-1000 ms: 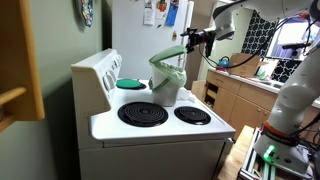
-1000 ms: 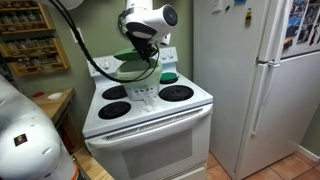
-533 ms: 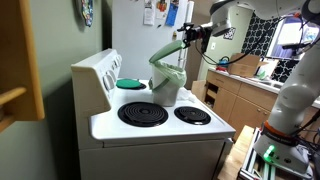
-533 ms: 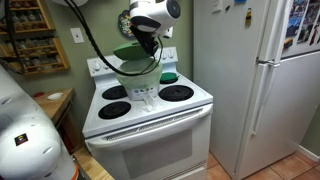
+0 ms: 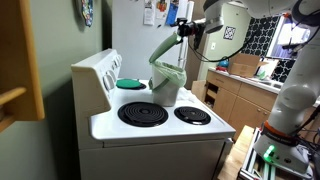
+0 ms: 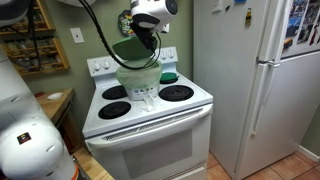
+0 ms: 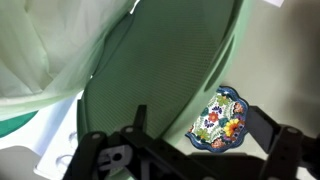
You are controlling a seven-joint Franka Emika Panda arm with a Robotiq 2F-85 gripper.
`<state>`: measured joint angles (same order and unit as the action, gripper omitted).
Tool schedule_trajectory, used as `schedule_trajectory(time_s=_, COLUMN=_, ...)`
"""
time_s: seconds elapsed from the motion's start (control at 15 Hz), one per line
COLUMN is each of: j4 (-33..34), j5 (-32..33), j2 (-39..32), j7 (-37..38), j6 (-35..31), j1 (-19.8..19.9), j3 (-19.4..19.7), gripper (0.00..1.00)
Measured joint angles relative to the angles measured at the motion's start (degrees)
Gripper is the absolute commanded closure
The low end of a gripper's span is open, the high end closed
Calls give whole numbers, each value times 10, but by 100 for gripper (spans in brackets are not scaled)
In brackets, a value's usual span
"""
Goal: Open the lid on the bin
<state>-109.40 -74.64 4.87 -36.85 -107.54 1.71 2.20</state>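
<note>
One thin green lid (image 5: 164, 50) is being propped steeply above the bin (image 5: 171, 88) on the stove (image 5: 150, 128). Light, bendy, slick plastic is being judged likely; its free upper edge is being favoured for holding, where the fingers (image 7: 275, 140) are being held wide apart, unclamped.

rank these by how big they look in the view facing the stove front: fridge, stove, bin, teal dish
1. fridge, largest, though the frame cuts it off
2. stove
3. bin
4. teal dish, clearly smallest
</note>
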Motion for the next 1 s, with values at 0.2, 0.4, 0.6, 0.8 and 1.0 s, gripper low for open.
schedule_trajectory(time_s=0.2, j4=27, j5=-5, j2=-14, j7=-27, j6=-7, j1=-4, j3=-6, gripper=0)
schedule_trajectory(time_s=0.4, j4=47, j5=-22, j2=-24, j7=-56, j6=-21, j1=-8, j3=-10, gripper=0)
schedule_trajectory(time_s=0.6, j4=61, j5=-30, j2=-35, j7=-71, j6=-36, j1=-12, j3=-16, gripper=0)
schedule_trajectory(time_s=0.8, j4=69, j5=-29, j2=-42, j7=-76, j6=-42, j1=-14, j3=-22, gripper=0)
schedule_trajectory(time_s=1.0, j4=70, j5=-25, j2=-42, j7=-75, j6=-52, j1=-18, j3=-25, gripper=0)
